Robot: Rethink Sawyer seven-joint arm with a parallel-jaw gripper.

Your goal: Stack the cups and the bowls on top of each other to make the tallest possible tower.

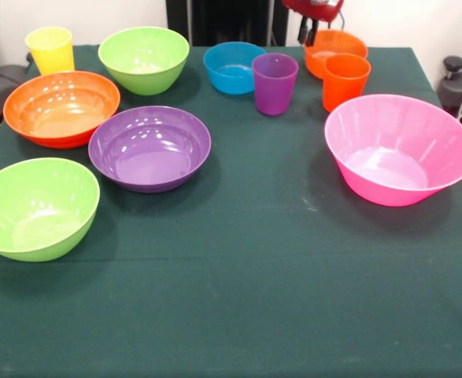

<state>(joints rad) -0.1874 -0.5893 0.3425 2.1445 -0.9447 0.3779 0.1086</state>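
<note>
Bright, even light falls from above. The glossy purple plastic bowl (149, 148) and the large pink plastic bowl (398, 148) carry soft white glare, and short dim shadows lie on the dark green tablecloth (246, 299). Focus is slightly soft throughout.

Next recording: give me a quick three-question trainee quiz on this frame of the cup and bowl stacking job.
1. True or false: none of the cups or bowls is stacked on another yet.
2. Which bowl does the pincer hang over? A) pink bowl B) small orange bowl C) blue bowl
3. How many cups stand on the green cloth, and in which colours?

Key
1. True: every piece sits alone on the cloth.
2. B, at the far edge, just behind the orange cup.
3. Three: yellow cup, purple cup, orange cup.
</note>
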